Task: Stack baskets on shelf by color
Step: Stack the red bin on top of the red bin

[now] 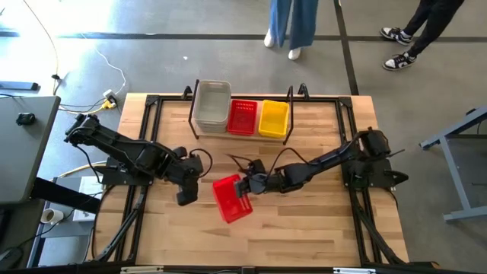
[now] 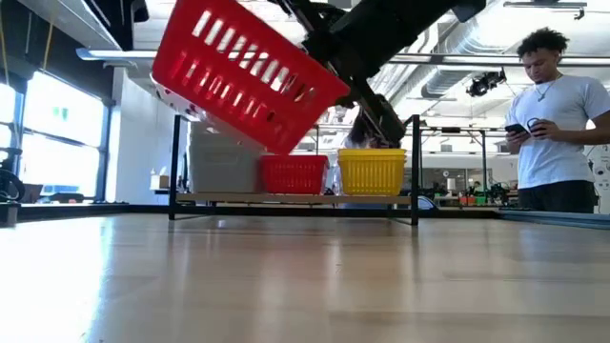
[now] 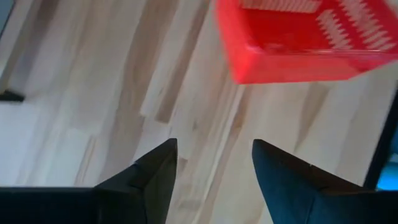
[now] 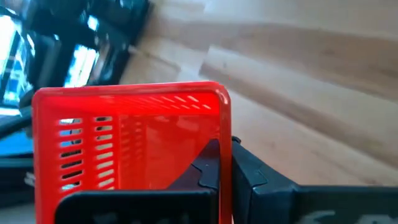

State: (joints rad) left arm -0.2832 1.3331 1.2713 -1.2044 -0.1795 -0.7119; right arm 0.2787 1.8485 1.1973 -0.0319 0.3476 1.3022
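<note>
The right gripper (image 1: 245, 185) is clamped on one end wall of a red basket (image 1: 230, 199) — one finger inside, one outside, as the right wrist view shows. The low view has that basket clear of the table (image 1: 304, 236), tilted, its free end tipped higher. The left gripper (image 3: 214, 163) stands with fingers spread and nothing between them, just beside the basket on the far side from the right arm.

Behind sits the shelf (image 1: 320, 99), holding a clear-grey basket (image 1: 211, 105), a second red one (image 1: 243, 117) in the middle and a yellow one (image 1: 274, 118), side by side.

The risks, as I judge them:
- A one-sided pinch on a thin wall leaves the load hanging off the fingers; a quick swing could make it pivot or slip out.
- The low end could snag the shelf's front rod or upright on the way in.
- Coming down tilted, it may catch the rim of the shelved red basket and wedge instead of nesting — or push that one into its neighbours.
- The left gripper is close enough to be brushed as the basket swings away.
</note>
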